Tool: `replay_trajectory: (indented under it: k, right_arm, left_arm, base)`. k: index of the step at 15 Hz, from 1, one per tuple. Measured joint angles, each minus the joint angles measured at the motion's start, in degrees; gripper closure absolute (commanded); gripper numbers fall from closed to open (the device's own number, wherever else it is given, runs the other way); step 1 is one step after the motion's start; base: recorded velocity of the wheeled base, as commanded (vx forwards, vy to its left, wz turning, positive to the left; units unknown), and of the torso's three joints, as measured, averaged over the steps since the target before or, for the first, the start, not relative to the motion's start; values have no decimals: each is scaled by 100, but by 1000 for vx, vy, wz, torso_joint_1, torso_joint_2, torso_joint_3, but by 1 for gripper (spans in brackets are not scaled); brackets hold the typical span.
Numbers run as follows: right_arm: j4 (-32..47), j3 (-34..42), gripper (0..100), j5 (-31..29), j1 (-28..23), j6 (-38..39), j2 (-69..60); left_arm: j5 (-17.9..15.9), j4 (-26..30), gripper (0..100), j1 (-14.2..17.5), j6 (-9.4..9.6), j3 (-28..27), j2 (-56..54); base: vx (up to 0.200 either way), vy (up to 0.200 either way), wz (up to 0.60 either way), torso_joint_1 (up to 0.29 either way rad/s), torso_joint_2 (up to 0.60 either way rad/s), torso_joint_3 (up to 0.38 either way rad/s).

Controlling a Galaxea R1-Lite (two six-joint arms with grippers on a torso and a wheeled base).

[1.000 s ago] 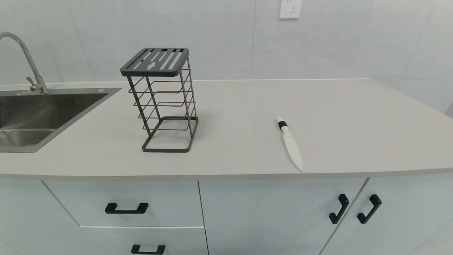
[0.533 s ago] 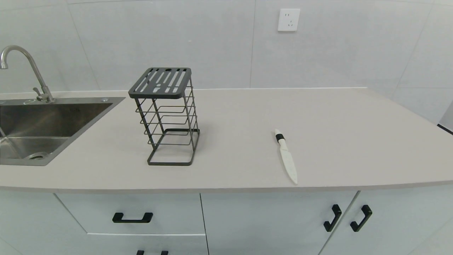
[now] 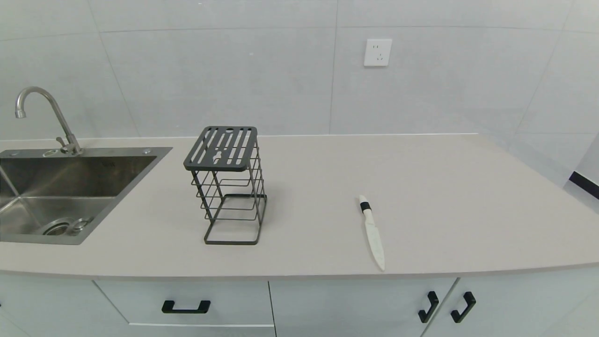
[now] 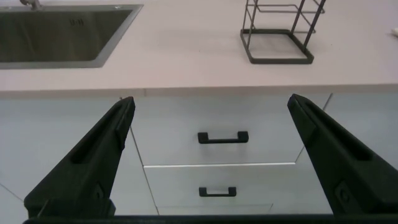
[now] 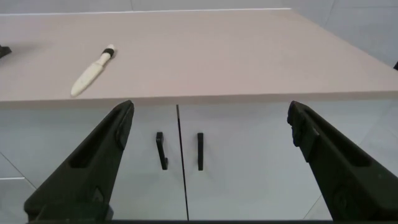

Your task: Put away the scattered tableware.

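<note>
Knife lies flat on the counter, at 4 o'clock from the rack and well apart from it. It has a white blade and a white handle with a black band. The handle end points to 12 o'clock and the blade tip to 5 o'clock, close to the counter's front edge. Nothing touches it.

The rack is a dark wire frame, upright, with a slotted plate on top. The sink is at 9 o'clock from the rack, with the faucet on the sink's far rim. A wall socket sits at 12 o'clock from the knife, up on the tiles.

Left gripper: jaws spread wide, holding nothing. It sits higher than the countertop and faces the drawer fronts, with two drawer handles framed between the fingers. The rack base and sink are on the counter beyond it.

Right gripper: jaws also spread wide, holding nothing. It sits above counter level and faces the cabinet doors, with two vertical door handles between the fingers. The knife is on the counter beyond, well clear of it.
</note>
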Motion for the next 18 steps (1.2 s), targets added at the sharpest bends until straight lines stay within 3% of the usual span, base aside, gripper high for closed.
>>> replay_trajectory:
  k: [8,13,18]
  right_arm:
    - [-1,0,0,0,0,0,0]
    - [0,0,0,7,0,0,0]
    - [-6,0,0,11,0,0,0]
  left_arm:
    - [0,-7,0,0,2,0,0]
    - [-2,6,0,0,2,0,0]
    - [-2,0,0,0,-2,0,0]
  base:
    - [0,0,0,250,-503,-237]
    - [0,0,0,20,0,20]
    - [0,0,0,259,-14,232]
